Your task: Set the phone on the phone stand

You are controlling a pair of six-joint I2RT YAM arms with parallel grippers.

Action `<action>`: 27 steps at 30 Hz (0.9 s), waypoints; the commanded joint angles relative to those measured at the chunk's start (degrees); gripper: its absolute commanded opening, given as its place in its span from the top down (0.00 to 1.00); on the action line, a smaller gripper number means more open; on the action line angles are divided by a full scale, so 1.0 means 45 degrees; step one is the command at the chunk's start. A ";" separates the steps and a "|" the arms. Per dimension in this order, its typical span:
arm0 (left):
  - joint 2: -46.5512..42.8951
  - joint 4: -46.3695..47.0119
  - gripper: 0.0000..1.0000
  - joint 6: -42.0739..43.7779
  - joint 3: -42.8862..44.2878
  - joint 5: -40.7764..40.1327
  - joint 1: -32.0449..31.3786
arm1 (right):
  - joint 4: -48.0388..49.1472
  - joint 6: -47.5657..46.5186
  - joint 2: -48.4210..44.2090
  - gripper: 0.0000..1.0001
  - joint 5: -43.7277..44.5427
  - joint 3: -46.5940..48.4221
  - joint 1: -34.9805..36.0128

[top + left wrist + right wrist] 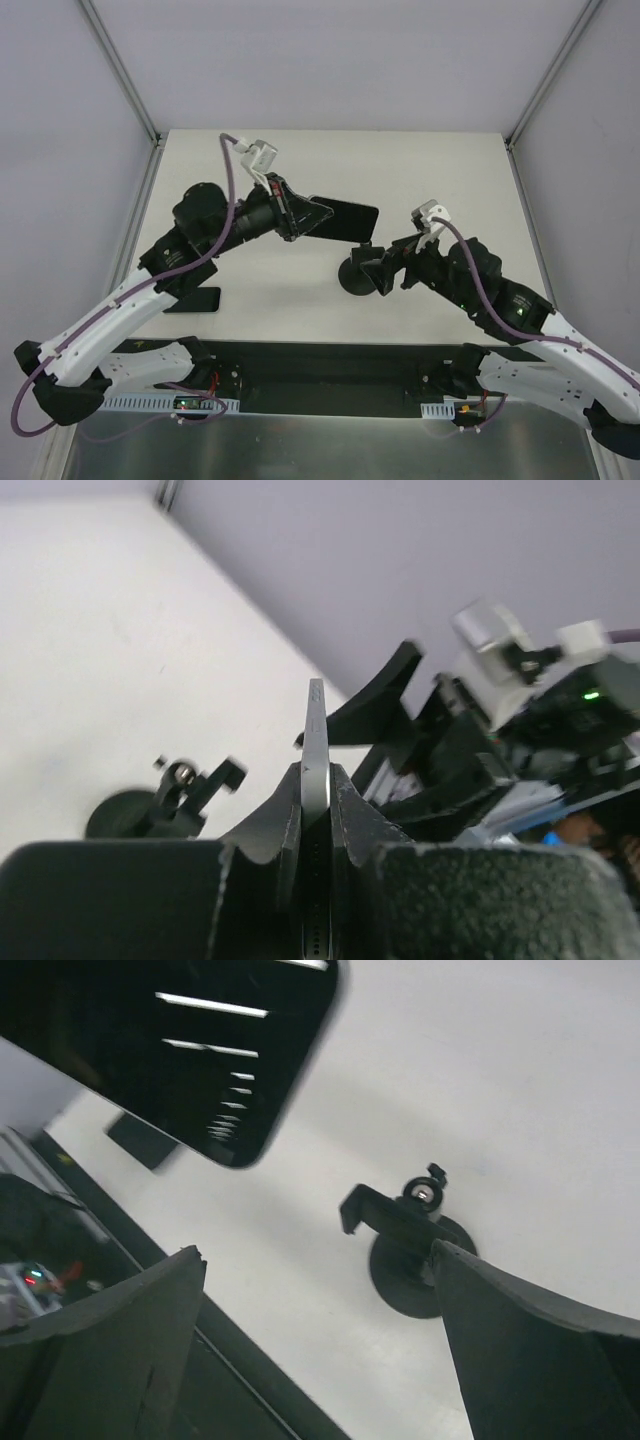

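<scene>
Left gripper (300, 218) clamped on flat black phone (346, 222), aloft near black round-based stand (351, 280); right gripper (377, 272) spread wide, empty (beside stand). Seating not yet done.

One phone (350, 222); one phone stand (350, 281); one flat black block (195, 300).

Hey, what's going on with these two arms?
The left gripper is clamped on a dark phone, holding it in the air above the white table. The small black phone stand sits on the table nearby, with nothing on it. The right gripper is open beside the stand. The phone isn't on the stand yet.
</scene>
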 commanded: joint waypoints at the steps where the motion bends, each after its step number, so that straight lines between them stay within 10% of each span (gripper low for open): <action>1: -0.1580 0.6630 1.00 -0.1996 -0.2287 -0.0071 -0.0087 | 0.2838 0.3470 -0.0723 0.04 -0.0348 -0.0248 -0.0054; 9: -0.2072 1.1792 1.00 -0.4383 -0.4836 -0.0345 -0.0087 | 0.9169 0.5817 -0.1410 0.01 -0.4622 -0.2300 -0.0679; 21: -0.0841 1.6072 1.00 -0.6572 -0.6145 0.0437 -0.0106 | 1.0693 0.8063 -0.1683 0.40 -0.3178 -0.3041 -0.1186; 27: -0.0450 1.6619 1.00 -0.6924 -0.6243 0.0671 -0.0184 | 1.1730 0.8435 -0.1605 0.41 -0.3140 -0.3335 -0.1265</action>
